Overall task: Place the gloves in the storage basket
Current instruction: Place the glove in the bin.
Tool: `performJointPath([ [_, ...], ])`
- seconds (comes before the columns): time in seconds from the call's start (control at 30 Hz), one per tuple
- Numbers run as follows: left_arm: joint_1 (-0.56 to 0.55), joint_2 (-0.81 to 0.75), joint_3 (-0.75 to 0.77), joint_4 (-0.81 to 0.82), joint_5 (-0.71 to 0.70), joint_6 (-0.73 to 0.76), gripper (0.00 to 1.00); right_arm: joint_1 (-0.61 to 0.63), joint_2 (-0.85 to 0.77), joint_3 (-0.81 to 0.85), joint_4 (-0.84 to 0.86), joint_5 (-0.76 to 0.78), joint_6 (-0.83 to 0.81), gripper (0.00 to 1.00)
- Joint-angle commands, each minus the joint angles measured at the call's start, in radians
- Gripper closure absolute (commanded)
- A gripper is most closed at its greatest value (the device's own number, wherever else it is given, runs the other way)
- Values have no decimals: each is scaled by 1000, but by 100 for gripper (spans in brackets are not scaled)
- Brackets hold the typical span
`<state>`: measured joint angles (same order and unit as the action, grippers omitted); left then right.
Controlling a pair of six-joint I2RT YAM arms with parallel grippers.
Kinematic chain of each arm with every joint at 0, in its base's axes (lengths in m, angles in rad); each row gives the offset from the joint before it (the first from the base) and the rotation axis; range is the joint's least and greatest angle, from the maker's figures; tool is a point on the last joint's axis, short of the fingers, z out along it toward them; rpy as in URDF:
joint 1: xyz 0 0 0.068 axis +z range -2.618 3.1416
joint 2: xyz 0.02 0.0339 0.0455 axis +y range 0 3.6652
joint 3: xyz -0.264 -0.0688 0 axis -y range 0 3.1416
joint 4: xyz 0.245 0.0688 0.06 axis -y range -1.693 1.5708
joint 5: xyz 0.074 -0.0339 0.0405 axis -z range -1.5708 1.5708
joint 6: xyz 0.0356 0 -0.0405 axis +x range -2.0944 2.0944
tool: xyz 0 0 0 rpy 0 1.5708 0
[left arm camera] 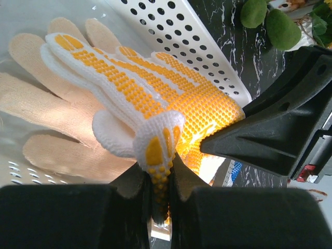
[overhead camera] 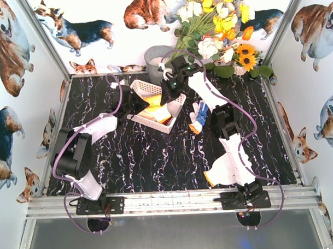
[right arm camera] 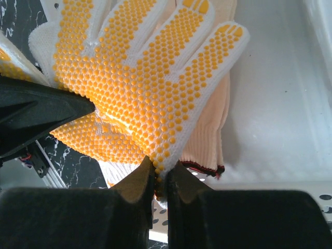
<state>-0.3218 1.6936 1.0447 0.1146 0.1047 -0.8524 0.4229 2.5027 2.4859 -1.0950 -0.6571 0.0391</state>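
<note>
Both grippers are shut on one white glove with yellow dots [overhead camera: 155, 112], which hangs over the storage basket [overhead camera: 145, 88] at the back middle of the table. My left gripper [left arm camera: 160, 171] pinches a fingertip of this glove [left arm camera: 155, 88]. My right gripper [right arm camera: 160, 174] pinches the edge of the glove [right arm camera: 145, 83]. Beneath it in the basket lies a cream glove [left arm camera: 46, 119] with a red cuff [right arm camera: 207, 167]. A white glove with a blue palm [overhead camera: 199, 115] lies on the table just right of the basket. A white glove with an orange-yellow edge [overhead camera: 208, 179] shows by the right arm's lower link.
A round grey bucket [overhead camera: 155, 60] stands behind the basket, with a bunch of flowers [overhead camera: 220, 24] to its right at the back. Printed walls close in the left, right and back sides of the black marble table [overhead camera: 156, 157].
</note>
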Motion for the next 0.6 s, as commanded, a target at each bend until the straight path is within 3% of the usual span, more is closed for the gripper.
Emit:
performJointPath([
  [0.0, -4, 6, -18, 42, -65, 18, 100, -37, 19, 59, 47, 67, -82, 100],
  [0.57, -38, 74, -41, 8, -144, 57, 100, -36, 110, 102, 104, 97, -102, 100],
])
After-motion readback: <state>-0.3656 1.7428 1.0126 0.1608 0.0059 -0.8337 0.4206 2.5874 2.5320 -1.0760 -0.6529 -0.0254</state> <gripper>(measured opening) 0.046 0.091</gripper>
